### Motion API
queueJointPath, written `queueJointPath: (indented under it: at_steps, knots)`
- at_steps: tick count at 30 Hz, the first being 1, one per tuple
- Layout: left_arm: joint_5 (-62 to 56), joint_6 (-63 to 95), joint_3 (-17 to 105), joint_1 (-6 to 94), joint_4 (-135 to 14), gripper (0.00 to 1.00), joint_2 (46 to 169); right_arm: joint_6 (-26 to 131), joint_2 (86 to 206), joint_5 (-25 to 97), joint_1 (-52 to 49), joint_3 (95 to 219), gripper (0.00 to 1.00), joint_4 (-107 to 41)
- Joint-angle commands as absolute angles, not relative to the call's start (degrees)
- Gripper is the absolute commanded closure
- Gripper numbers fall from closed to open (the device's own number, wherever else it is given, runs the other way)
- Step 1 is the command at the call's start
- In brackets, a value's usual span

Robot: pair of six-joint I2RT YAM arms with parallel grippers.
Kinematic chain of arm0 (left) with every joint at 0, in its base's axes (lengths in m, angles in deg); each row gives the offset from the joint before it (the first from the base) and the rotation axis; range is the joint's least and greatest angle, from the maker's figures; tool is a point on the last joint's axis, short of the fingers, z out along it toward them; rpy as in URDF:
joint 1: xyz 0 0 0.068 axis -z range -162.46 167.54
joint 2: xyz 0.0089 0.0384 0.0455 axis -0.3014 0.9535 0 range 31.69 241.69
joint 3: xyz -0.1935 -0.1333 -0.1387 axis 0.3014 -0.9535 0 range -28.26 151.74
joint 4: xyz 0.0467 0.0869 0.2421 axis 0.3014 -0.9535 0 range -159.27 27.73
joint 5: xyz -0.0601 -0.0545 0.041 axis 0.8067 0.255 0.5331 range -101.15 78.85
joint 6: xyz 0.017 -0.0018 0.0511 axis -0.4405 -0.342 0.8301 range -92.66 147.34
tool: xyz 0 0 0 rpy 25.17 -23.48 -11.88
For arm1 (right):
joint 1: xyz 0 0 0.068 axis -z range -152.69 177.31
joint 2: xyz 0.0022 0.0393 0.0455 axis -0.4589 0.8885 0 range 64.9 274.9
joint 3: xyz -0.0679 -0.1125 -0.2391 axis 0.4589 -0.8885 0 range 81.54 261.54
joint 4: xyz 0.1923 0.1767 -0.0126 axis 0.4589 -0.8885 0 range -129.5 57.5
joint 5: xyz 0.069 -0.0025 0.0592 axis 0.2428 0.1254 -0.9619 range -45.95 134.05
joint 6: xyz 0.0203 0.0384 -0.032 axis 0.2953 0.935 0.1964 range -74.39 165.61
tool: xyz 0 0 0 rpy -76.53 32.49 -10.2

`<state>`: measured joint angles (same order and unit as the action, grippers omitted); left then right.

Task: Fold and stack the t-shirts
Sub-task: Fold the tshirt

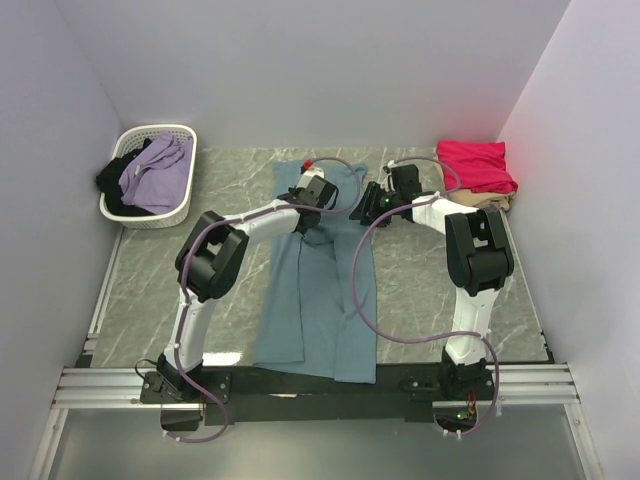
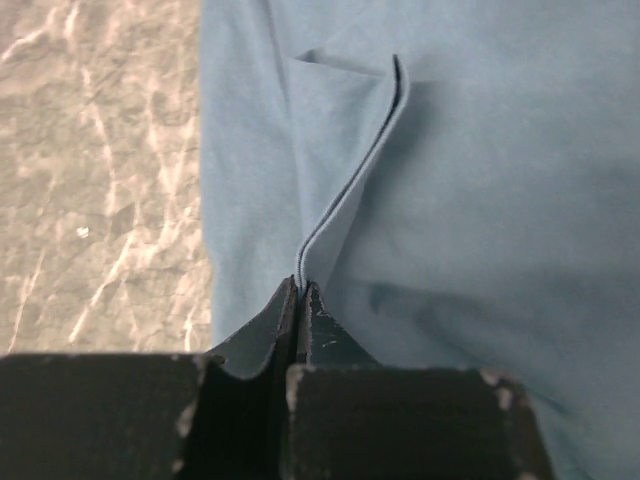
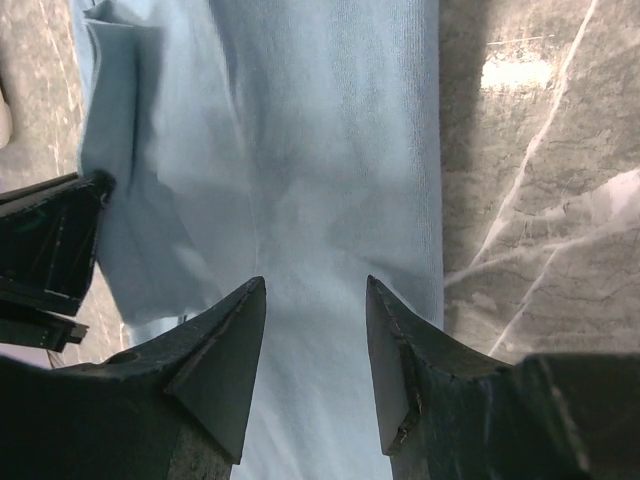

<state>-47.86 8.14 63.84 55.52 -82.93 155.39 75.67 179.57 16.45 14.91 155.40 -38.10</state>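
Nearest you, the teal-blue t-shirt (image 1: 315,310) lies as a long, narrow strip down the middle of the marble table (image 1: 160,290). Its sides appear to be folded in, and its near hem is close to the arm bases. Farther along it, your left gripper (image 2: 300,295) is pressed together, pinching a raised fold of the teal cloth. Just beside it, your right gripper (image 3: 315,285) is partly open above the shirt near its right edge, holding nothing. At the far right corner, the crimson-pink t-shirt (image 1: 475,163) sits folded on top of the beige t-shirt (image 1: 482,202). At the far left, a white basket (image 1: 150,222) holds a lavender garment (image 1: 160,172) and a black garment (image 1: 112,180). By this look, two shirts are folded and stacked. The teal one is part-folded and needs its crosswise folds and a move onto the stack.
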Motion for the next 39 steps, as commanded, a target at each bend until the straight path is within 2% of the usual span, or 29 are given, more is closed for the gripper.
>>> queueJointPath:
  at_steps: [1,6,9,12,14,16,17,18,19,21,31,37,39]
  knots:
    - [-52.72,4.93,64.65,55.51,-83.89,0.99,150.87,74.09,180.48,15.83,14.39,157.21,0.48,-38.47]
    - [-55.79,-5.41,62.97,54.2,-88.97,0.99,149.38,73.56,180.83,15.57,14.22,157.56,0.48,-39.44]
    - [-51.42,-11.4,60.53,51.92,-90.66,0.99,148.67,73.2,180.74,15.83,14.13,157.39,0.48,-39.61]
    - [-40.36,-15.01,55.61,48.5,-86.97,0.97,147.01,72.68,180.39,15.83,14.13,157.04,0.48,-40.14]
    - [-34.74,-15.73,53.75,47.34,-85.22,0.86,146.74,72.24,180.13,16.09,14.13,156.86,0.48,-40.32]
    - [-33.3,-16.08,52.43,46.9,-83.89,0.62,146.83,71.97,179.78,16.27,14.13,156.34,0.48,-40.32]
    - [-32.69,-15.99,52.16,46.81,-83.54,0.49,146.74,71.97,179.51,16.19,14.13,156.25,0.48,-40.32]
    - [-32.07,-16.08,51.99,46.72,-83.19,0.21,146.56,71.89,179.42,16.1,14.13,156.16,0.48,-40.06]
    - [-32.24,-16.34,51.99,46.81,-83.1,0.11,146.21,71.97,179.34,16.01,14.13,155.98,0.48,-40.05]
    - [-32.24,-16.08,51.81,46.72,-82.4,0.01,145.51,72.15,179.07,15.83,14.13,155.63,0.48,-39.79]
    - [-37.51,-12.57,53.92,46.19,-82.75,0.01,139.28,71.19,174.07,18.11,14.13,152.12,0.48,-40.67]
    - [-36.29,-11.86,46.11,46.02,-81.69,0.01,131.72,70.92,166.16,21.54,13.78,147.02,0.47,-44.27]
    - [-32.95,-13.43,40.08,46.02,-80.91,0.0,128.13,71.09,163.09,24.17,13.43,144.57,0.47,-46.72]
